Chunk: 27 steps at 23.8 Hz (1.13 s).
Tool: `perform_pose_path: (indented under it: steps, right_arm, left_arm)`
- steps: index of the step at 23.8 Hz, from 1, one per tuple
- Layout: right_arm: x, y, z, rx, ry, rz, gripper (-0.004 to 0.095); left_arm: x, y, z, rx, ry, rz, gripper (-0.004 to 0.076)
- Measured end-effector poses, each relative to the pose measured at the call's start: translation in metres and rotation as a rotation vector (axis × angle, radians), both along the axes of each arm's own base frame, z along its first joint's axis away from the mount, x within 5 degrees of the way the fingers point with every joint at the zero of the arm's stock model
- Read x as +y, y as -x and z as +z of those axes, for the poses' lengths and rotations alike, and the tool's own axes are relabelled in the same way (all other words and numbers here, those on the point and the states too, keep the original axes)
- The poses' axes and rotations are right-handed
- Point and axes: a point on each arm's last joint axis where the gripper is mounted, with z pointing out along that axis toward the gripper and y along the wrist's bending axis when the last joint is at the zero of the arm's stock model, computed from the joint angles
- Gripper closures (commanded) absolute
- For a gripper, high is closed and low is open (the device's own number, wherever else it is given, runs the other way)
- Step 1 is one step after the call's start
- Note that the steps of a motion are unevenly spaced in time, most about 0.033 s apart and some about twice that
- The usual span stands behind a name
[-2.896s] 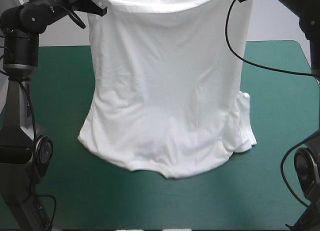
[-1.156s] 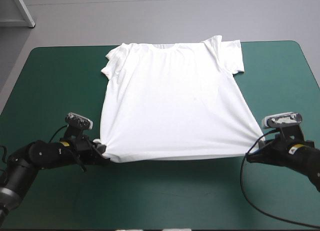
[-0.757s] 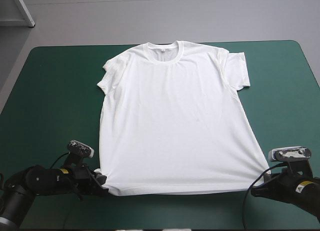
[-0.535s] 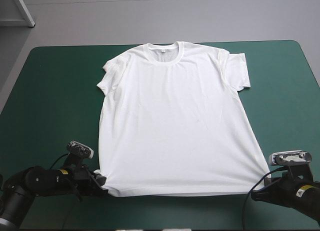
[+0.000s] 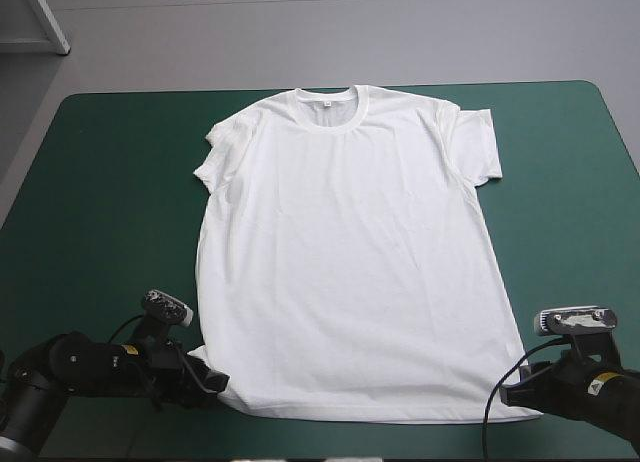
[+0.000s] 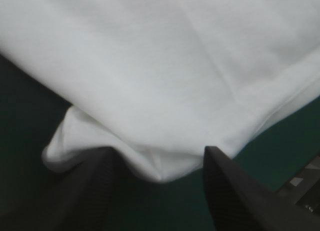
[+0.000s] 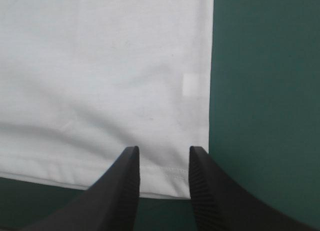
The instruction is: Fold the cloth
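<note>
Though flat, T-shirt (image 5: pixel 345 252) hem inside left claw (image 6: pixel 159 156) and right claw (image 7: pixel 164 150), both seemingly released.

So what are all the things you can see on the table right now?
T-shirt: one, white, spread flat in the middle of the table, collar toward the far edge, hem toward the near edge.
table cover: one, teal-green, under the T-shirt and showing all around it.
left gripper: one, black fingers apart, at the T-shirt's near-left hem corner.
right gripper: one, black fingers apart, at the T-shirt's near-right hem corner.
</note>
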Motion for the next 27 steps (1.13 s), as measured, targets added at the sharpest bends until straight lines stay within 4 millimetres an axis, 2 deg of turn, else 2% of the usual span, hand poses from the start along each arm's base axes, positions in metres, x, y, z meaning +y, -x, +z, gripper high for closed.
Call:
perform_pose_path:
  steps: [2,3,5,7,8,10,12,15,20,24,25,27]
  right_arm:
    - [0.000,0.001,-0.001,0.017,-0.002,0.005,0.0565]
    - [0.000,0.002,-0.001,0.025,0.007,0.005,0.0565]
    - [-0.003,-0.002,0.002,-0.028,0.029,-0.007,0.0565]
    - [-0.003,-0.011,0.016,-0.167,0.022,-0.029,0.0565]
    - [-0.003,-0.018,0.029,-0.293,-0.003,-0.049,0.0565]
    - [-0.003,-0.025,0.046,-0.449,-0.029,-0.075,0.0570]
    - [-0.005,-0.029,0.057,-0.561,-0.035,-0.097,0.0584]
    - [-0.005,-0.031,0.060,-0.597,-0.031,-0.101,0.0587]
    - [-0.005,-0.033,0.060,-0.604,-0.009,-0.085,0.0586]
    - [-0.007,-0.047,0.060,-0.621,0.037,-0.064,0.0537]
    - [-0.007,-0.057,0.060,-0.601,0.043,-0.061,0.0517]
    - [-0.007,-0.067,0.058,-0.569,0.043,-0.059,0.0472]
  left_arm:
    - [0.000,0.001,0.001,0.008,0.002,-0.007,0.0272]
    - [-0.001,-0.002,0.008,-0.013,0.008,0.001,0.0272]
    - [0.000,-0.012,0.033,-0.131,0.022,0.044,0.0272]
    - [0.001,-0.028,0.073,-0.328,0.043,0.106,0.0272]
    - [0.003,-0.037,0.099,-0.466,0.061,0.159,0.0272]
    - [0.008,-0.046,0.134,-0.660,0.089,0.243,0.0276]
    - [0.012,-0.050,0.149,-0.755,0.083,0.288,0.0290]
    - [0.012,-0.056,0.144,-0.727,0.051,0.288,0.0297]
    - [0.010,-0.076,0.123,-0.559,0.041,0.302,0.0297]
    - [0.007,-0.110,0.090,-0.397,0.020,0.333,0.0297]
    - [0.005,-0.127,0.073,-0.322,0.013,0.342,0.0297]
    - [0.002,-0.140,0.057,-0.259,0.011,0.345,0.0297]
